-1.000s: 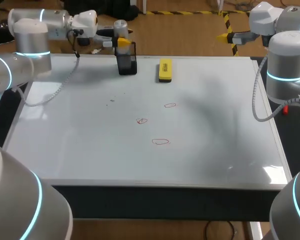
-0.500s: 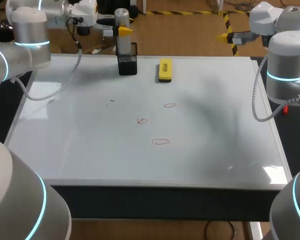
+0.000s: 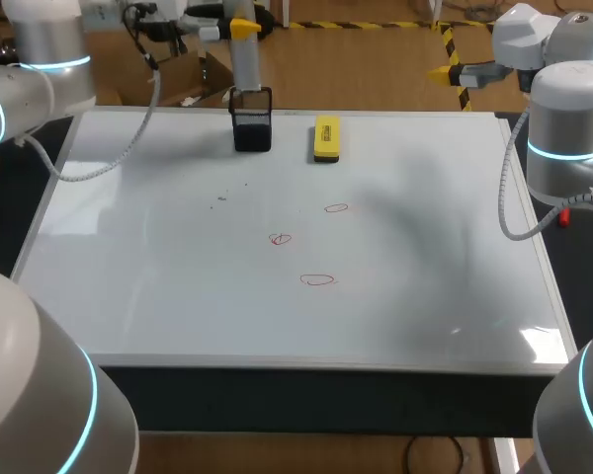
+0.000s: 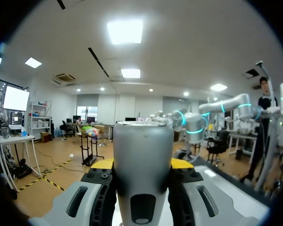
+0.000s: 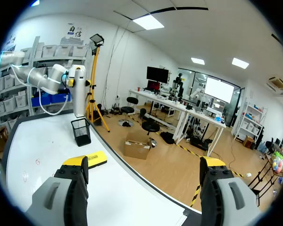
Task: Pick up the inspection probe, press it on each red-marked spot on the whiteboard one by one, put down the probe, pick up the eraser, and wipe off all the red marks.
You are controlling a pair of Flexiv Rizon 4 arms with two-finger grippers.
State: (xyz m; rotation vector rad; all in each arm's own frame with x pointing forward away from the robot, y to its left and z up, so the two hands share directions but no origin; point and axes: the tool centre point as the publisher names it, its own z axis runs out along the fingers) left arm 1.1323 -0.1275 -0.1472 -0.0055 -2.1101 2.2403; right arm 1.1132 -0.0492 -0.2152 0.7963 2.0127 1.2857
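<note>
The grey, cylindrical inspection probe [image 3: 243, 64] stands upright, clamped between the yellow-tipped fingers of the left gripper [image 3: 240, 30], its lower end level with the rim of the black holder [image 3: 252, 126] at the far edge of the whiteboard [image 3: 425, 257]. Just beside the holder lies the yellow eraser [image 3: 326, 137], flat, its long side pointing away from that edge. Three small red marks [image 3: 317, 279], hand-drawn loops, sit apart from one another near the board's middle, unwiped
</note>
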